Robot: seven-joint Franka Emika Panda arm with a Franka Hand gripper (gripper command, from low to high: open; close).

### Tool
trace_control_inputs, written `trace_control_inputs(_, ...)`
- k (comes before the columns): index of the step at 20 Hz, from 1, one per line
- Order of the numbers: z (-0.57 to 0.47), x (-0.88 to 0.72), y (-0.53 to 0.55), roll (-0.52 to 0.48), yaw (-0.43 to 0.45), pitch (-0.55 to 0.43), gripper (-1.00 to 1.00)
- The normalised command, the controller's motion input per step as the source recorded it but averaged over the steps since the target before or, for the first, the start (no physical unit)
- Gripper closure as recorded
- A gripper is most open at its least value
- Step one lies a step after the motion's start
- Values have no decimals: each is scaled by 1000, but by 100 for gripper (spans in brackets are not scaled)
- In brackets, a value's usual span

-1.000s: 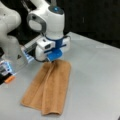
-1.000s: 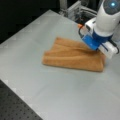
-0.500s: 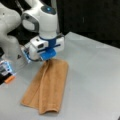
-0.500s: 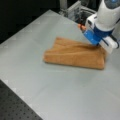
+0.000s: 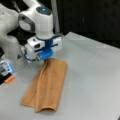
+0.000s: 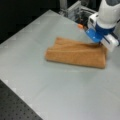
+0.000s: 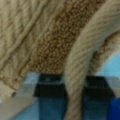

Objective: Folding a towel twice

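Note:
The towel (image 5: 50,85) is orange-brown and lies folded into a long narrow strip on the grey table (image 5: 95,75). In both front views the gripper (image 5: 45,59) is down at the strip's end nearest the robot base. It is shut on the towel (image 6: 75,53) there, and that end (image 6: 101,46) is drawn up slightly into the gripper (image 6: 101,44). In the wrist view a pale ribbed band of the towel (image 7: 75,65) runs between the dark fingers (image 7: 47,92), with brown terry filling the rest.
The robot base (image 5: 10,42) stands at a front view's left, with a blue-lit device (image 5: 5,67) and a small orange object (image 5: 10,79) beside it. A metal frame (image 6: 75,10) and an orange object (image 6: 80,25) sit at the table's top edge. A dark perforated board (image 6: 15,105) lies below the table's corner.
The gripper has shifted slightly sideways along the table, still holding the towel's end. That end now bunches up into the fingers. The upper layer of the strip has moved too.

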Motion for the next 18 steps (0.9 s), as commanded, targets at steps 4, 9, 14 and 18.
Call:
trace_control_inputs(4, -261, -215, 210, 156, -54, -207, 100)
trace_control_inputs(9, -301, -280, 196, 131, -114, -222, 100)
trace_control_inputs(14, -223, -412, 110, 134, -136, -207, 100)
trace_control_inputs(18, -162, -623, 42, 142, -118, -198, 100)
